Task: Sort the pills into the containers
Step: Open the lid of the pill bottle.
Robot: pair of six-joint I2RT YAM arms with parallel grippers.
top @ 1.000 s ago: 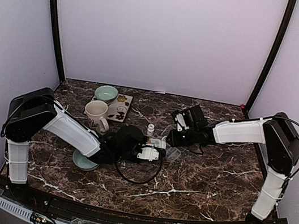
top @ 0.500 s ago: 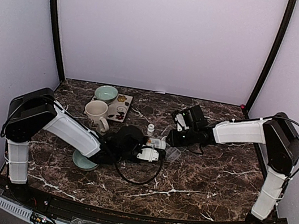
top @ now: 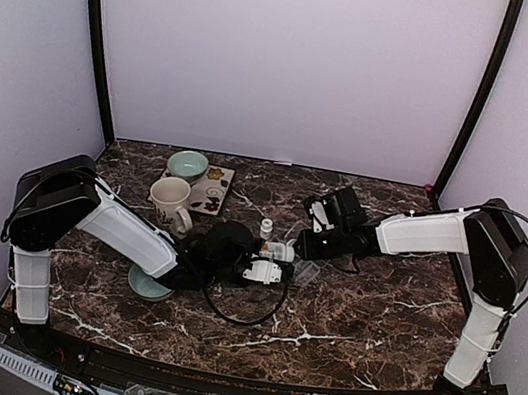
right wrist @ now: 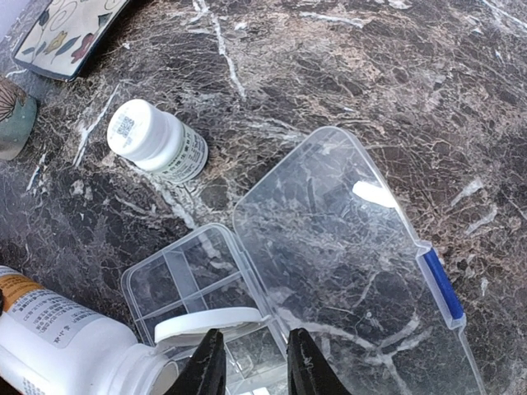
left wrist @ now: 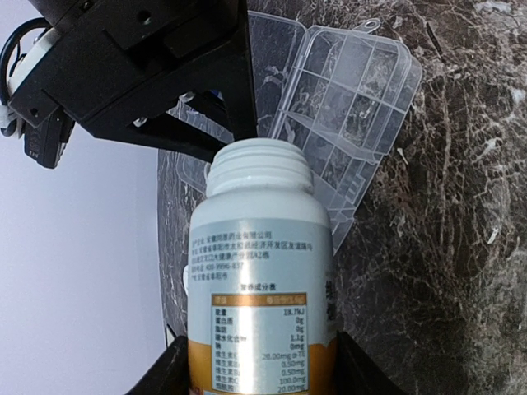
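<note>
bottle (left wrist: 259, 271): base cut off between left jaws | organiser box (left wrist: 346, 107): partly hidden behind bottle, 1 end cut off between right jaws, grip there unclear | top view: contents too small

The top view looks down from above and behind the arm bases over the whole table (top: 376, 318). The wrist views sit close, the left facing right along a white bottle (left wrist: 259, 271), the right downward. Both show the organiser box (left wrist: 354, 99).
</note>
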